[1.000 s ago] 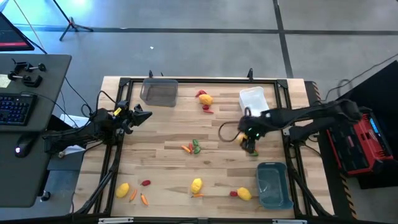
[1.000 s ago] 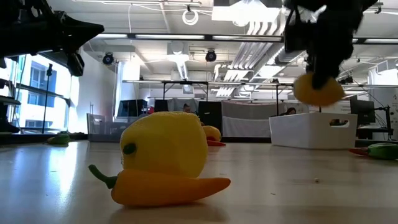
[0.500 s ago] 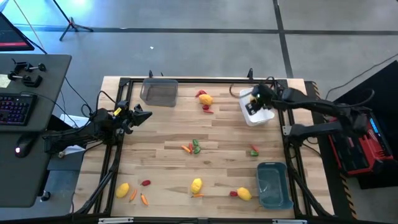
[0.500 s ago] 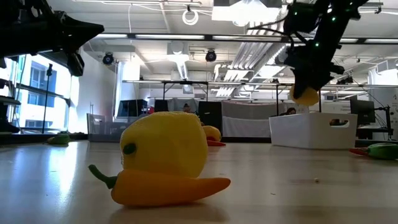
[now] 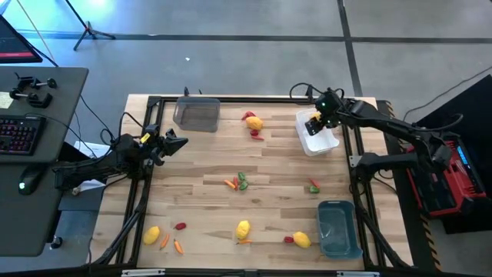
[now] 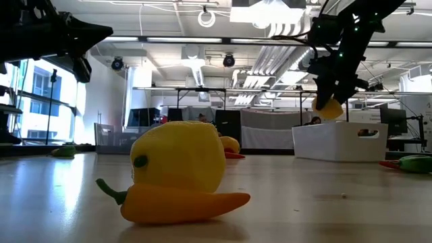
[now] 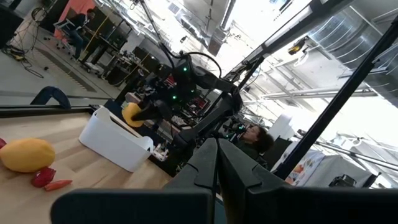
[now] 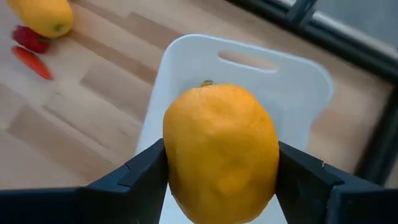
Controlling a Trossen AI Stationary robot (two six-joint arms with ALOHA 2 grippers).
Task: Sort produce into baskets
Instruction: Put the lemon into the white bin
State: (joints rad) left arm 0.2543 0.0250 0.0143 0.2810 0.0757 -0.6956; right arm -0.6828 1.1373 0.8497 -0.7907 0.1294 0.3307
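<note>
Overhead view of the wooden table (image 5: 200,192). The right gripper (image 5: 314,124), upper right of the frame, hangs over the white bin (image 5: 317,141); its two dark fingers (image 8: 140,171) are spread wide and press on both sides of a yellow-orange fruit (image 8: 221,152), which is held directly above the bin's opening. At table level the same fruit (image 6: 329,108) is seen clear of the bin's rim, upper right of that frame. The left gripper (image 5: 178,142) waits at centre left over the table edge, jaws fully closed and holding nothing.

The clear smoky grey bin (image 5: 197,114) stands at upper centre left; the blue-grey bin (image 5: 338,228) at lower right. Loose produce: a yellow fruit with red peppers (image 5: 254,122) between the grey and white bins; a small carrot and green pepper (image 5: 238,181) at centre; a red and green pepper (image 5: 313,186) right of centre; along the lower edge, a yellow fruit with carrots (image 5: 152,234), a yellow fruit on an orange pepper (image 5: 243,228), and a yellow fruit beside a red pepper (image 5: 300,240), near the blue-grey bin.
</note>
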